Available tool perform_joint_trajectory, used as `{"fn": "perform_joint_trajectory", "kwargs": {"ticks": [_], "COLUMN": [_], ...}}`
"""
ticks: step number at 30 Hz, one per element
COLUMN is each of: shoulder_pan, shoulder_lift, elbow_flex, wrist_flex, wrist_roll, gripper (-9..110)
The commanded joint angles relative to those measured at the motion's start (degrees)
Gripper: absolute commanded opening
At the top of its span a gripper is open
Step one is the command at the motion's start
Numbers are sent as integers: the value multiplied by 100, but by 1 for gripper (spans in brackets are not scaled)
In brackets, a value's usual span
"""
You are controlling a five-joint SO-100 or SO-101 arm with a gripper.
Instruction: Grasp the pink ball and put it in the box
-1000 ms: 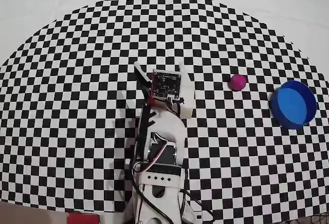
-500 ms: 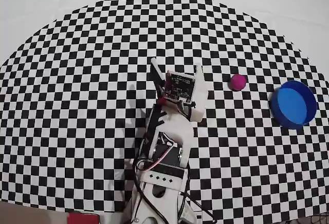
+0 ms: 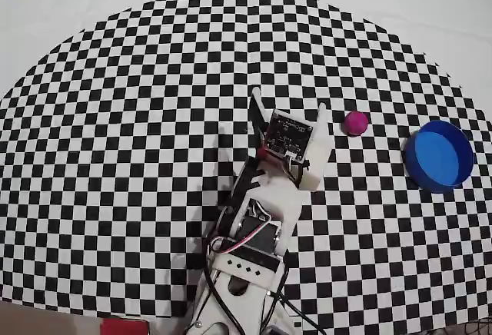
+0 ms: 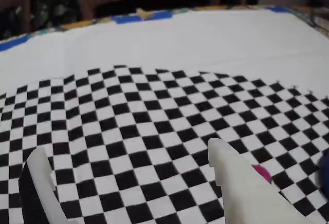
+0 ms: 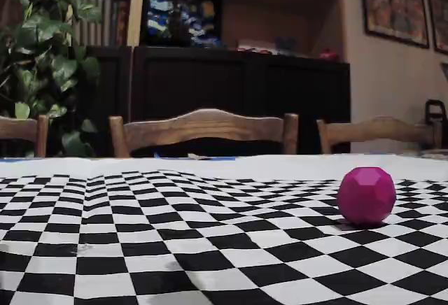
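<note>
The pink ball (image 3: pixel 355 122) lies on the checkered mat, to the right of my gripper (image 3: pixel 288 100) in the overhead view. The blue round box (image 3: pixel 439 155) stands further right and a little nearer. My gripper is open and empty, its white fingers spread wide above the mat. In the wrist view the gripper (image 4: pixel 126 154) shows bare squares between its fingers, and the ball (image 4: pixel 262 172) peeks out just behind the right finger (image 4: pixel 234 178). A blue sliver of the box (image 4: pixel 325 168) is at the right edge. The fixed view shows the ball (image 5: pixel 366 194) alone on the mat.
The checkered mat (image 3: pixel 138 135) lies on a white tablecloth (image 3: pixel 430 12). Wooden chairs (image 5: pixel 203 131) stand behind the table's far edge, with a plant (image 5: pixel 42 60) and dark cabinet beyond. The arm's body and cables (image 3: pixel 250 250) occupy the near middle.
</note>
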Motion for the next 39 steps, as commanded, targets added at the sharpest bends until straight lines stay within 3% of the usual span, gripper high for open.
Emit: {"fn": "perform_joint_trajectory", "kwargs": {"ticks": [1,39], "shoulder_pan": [202,1213], "shoulder_lift": [0,-70], "elbow_flex": [35,35], "wrist_flex": [-97,-44], "wrist_roll": [-44,-44], "gripper": [37,37]}}
